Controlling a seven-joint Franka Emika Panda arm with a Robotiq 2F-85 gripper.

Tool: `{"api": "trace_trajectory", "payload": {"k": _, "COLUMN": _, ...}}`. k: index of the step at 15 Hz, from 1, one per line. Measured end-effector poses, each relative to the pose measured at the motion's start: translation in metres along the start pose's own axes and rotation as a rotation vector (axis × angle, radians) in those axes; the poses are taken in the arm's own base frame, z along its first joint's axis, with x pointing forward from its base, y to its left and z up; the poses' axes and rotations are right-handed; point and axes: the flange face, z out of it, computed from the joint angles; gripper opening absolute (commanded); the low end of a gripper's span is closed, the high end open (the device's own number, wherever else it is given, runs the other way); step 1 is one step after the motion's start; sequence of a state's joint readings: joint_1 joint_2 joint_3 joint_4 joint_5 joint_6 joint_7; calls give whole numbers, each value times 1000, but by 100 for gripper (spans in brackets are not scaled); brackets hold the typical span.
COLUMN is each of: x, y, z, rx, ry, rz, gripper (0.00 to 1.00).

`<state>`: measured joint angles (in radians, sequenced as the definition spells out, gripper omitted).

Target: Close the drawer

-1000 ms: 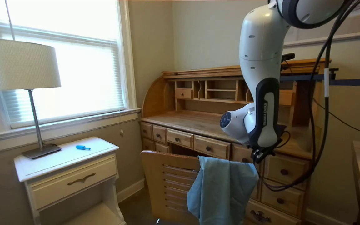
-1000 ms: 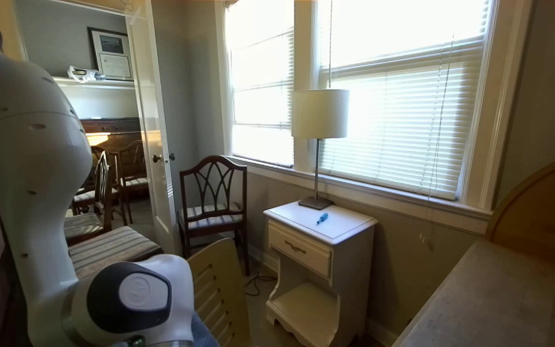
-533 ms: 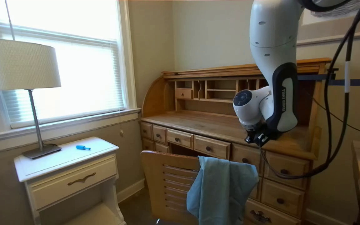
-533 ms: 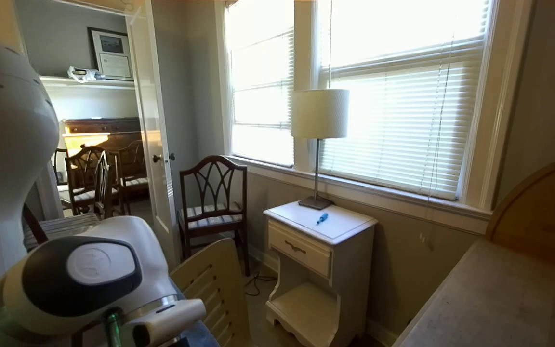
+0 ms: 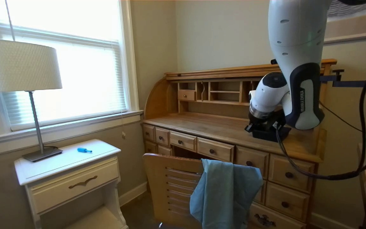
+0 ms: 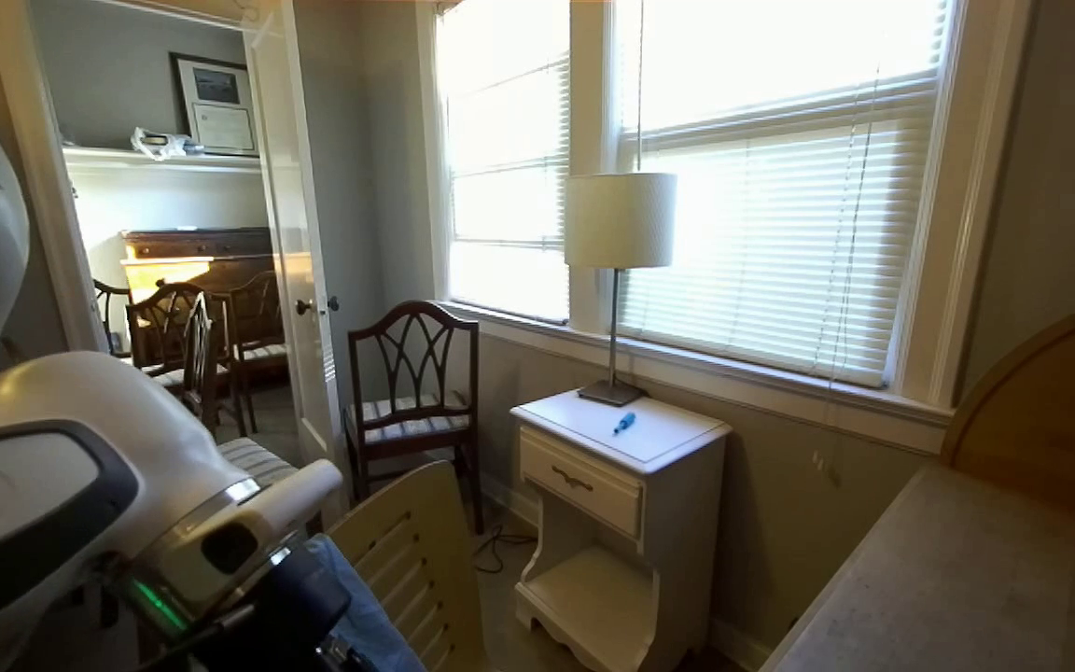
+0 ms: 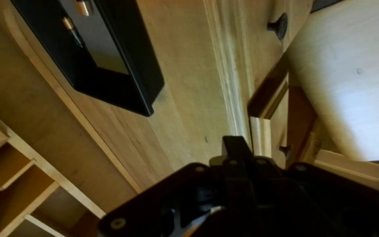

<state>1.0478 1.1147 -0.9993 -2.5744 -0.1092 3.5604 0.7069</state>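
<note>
While the drawer [image 5: 219, 149] keeps its place just right of centre in an exterior view, its front standing slightly out from the desk [image 5: 199, 122], the robot's wrist [image 5: 261, 101] now sits higher and farther right than half a second ago, the arm [image 5: 299, 47] shifts right with it, and the cable [image 5: 338, 177] swings out toward the right edge. In an exterior view, the arm's shift toward the left edge uncovers more of the door frame [image 6: 52, 205].

In the wrist view's upper left, a black tray [image 7: 137, 49] holds small copper-ended objects [image 7: 83, 7], and a strip of desk separates it from the front edge, which slants down from top centre. Below and right of centre the gripper [image 7: 237, 144] reaches in along that edge, its fingers drawn together (whether they touch the drawer, I cannot tell). Just right of them the drawer's front and dark pull [image 7: 285, 150] jut past the edge, and a brown recess [image 7: 303, 108] opens between the drawer and a pale board [image 7: 350, 82] that fills the right side.

In both exterior views a lamp [image 5: 19, 65] stands on a white nightstand [image 5: 103, 148], with a blue object [image 5: 84, 150] near its base and a bright window [image 5: 71, 79] behind. At lower centre, in an exterior view, a slatted wooden chair [image 5: 157, 184] with a blue cloth [image 5: 226, 190] over its back stands before the desk, whose pigeonholes [image 5: 224, 92] rise at the rear.
</note>
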Motion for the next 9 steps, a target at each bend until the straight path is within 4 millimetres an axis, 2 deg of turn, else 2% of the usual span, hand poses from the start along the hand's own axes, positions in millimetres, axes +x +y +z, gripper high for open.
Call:
{"api": "trace_trajectory", "payload": {"k": 1, "x": -3, "y": 1, "z": -3, "rx": 38, "ry": 31, "rz": -21, "gripper": 23}}
{"api": "trace_trajectory", "payload": {"k": 2, "x": -7, "y": 1, "z": -4, "rx": 71, "ry": 48, "rz": -40, "gripper": 3}}
{"api": "trace_trajectory", "payload": {"k": 5, "x": -14, "y": 3, "z": -1, "rx": 121, "ry": 38, "rz": -65, "gripper": 22}}
{"api": "trace_trajectory", "payload": {"k": 9, "x": -9, "y": 4, "z": -4, "rx": 137, "ry": 43, "rz": -60, "gripper": 23}}
